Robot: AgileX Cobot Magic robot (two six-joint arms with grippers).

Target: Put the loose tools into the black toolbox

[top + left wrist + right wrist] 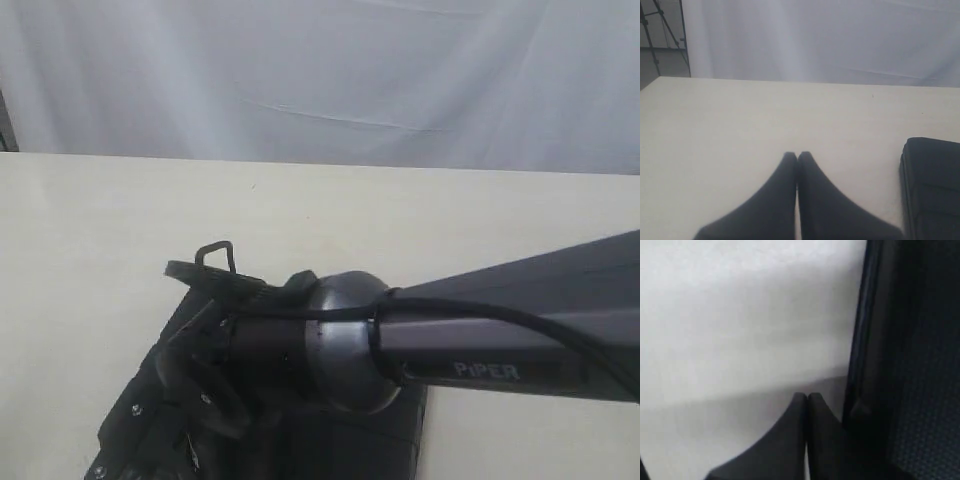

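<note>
The right arm [500, 340], lettered PiPER, reaches in from the right over the black toolbox [395, 445] low in the exterior view, its dark wrist covering most of the box on the cream tabletop [120, 220]; a white curtain [300, 70] hangs behind. That view shows neither arm's fingertips clearly. The right wrist view supplies one pair: the right pincer [807, 398] has its two dark fingers pressed together with nothing between them, just beside an upright black edge of the toolbox, whose finely textured face shows blurred next to it. Only the left wrist view shows the left pincer [797, 156], likewise closed and empty, above bare tabletop, with a rounded, ribbed corner of the toolbox near it and a tripod [655, 30] standing past the tabletop's far corner. Whether the box's lid is up or down cannot be told from any view
</note>
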